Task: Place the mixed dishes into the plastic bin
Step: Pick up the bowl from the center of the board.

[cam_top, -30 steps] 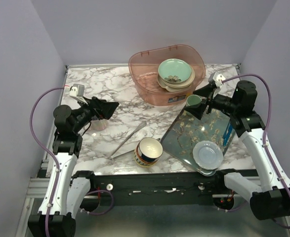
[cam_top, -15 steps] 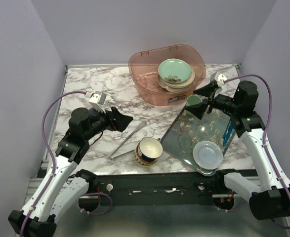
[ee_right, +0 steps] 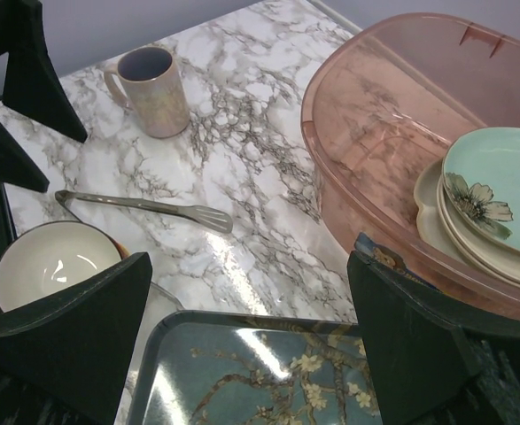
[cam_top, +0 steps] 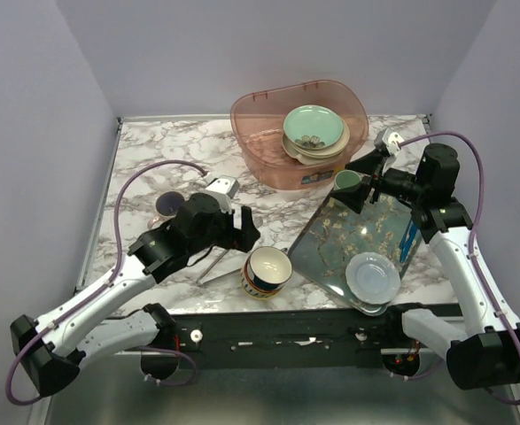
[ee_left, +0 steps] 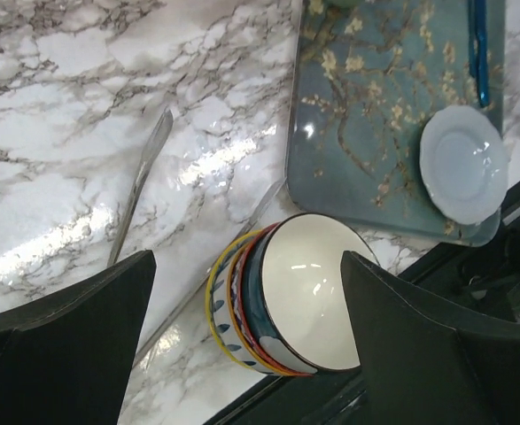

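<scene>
At the near edge of the bench [cam_top: 153, 159], the navy-and-yellow patterned bowl [cam_top: 267, 271] stands just beside the floral tray [cam_top: 330, 237], with a pale saucer [cam_top: 372, 276] lying on the tray's near corner. The left claw [cam_top: 244, 232] hovers over the bowl, spread wide with nothing in it; the wrist view shows the bowl between its fingers. The metal tongs [cam_top: 228, 251] lie just left of the bowl. Farther left, the lilac mug [cam_top: 165, 204] stands upright. The right claw [ee_right: 248, 261] hangs over the tray's far end, also wide and empty. At the back sits the pink plastic bin [cam_top: 251, 111], holding the mint-green plate [cam_top: 314, 126] stacked on cream dishes [cam_top: 313, 152].
</scene>
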{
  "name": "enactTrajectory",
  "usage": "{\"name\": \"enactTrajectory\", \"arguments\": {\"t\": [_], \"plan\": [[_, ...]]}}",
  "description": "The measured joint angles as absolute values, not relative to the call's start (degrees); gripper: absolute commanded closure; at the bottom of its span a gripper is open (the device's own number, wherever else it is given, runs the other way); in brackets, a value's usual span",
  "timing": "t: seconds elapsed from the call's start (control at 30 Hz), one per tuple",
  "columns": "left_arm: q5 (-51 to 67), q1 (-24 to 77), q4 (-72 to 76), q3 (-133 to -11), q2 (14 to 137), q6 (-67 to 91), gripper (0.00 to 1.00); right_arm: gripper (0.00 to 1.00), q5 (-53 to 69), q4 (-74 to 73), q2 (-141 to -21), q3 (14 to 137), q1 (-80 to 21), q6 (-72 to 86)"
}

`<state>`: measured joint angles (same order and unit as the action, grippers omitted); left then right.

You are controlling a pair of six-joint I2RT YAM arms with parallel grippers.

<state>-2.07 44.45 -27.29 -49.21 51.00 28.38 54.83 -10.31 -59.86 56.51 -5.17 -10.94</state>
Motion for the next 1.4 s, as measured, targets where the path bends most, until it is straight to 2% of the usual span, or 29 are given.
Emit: {"name": "enactTrajectory", "arguments": {"t": [0.13,0.33,0.43,0.47,0.57,1.13,1.4], "plan": [[-7.9,50.4,-33.0,-54.2,57.4,29.8,0.15,0.0,54.9,-10.3,-60.2,56.5,-5.1,-10.9],[-15.4,57.9,-41.8,-62.3,66.6,32.3,0.31,0.0,55.0,-10.3,-60.4,56.3,-5.1,-10.9],[-17.8,60.6,-45.7,-65.3,71.4,33.3,0.42,0.0,55.1,-10.3,-60.4,56.3,-5.1,-10.9],[-18.2,61.0,-46.6,-65.9,72.5,33.4,0.49,0.0,55.2,-10.3,-60.4,56.3,-5.1,-10.9],[-19.5,62.0,-49.5,-67.8,76.6,33.5,0.57,0.0,55.3,-10.3,-60.4,56.3,-5.1,-10.9],[-22.0,62.2,-54.7,-72.5,86.8,29.9,0.64,0.0,55.8,-10.3,-60.4,56.3,-4.8,-10.9],[-21.9,62.2,-55.7,-72.5,87.7,28.7,0.76,0.0,55.9,-10.3,-60.4,56.3,-4.7,-10.7]]}}
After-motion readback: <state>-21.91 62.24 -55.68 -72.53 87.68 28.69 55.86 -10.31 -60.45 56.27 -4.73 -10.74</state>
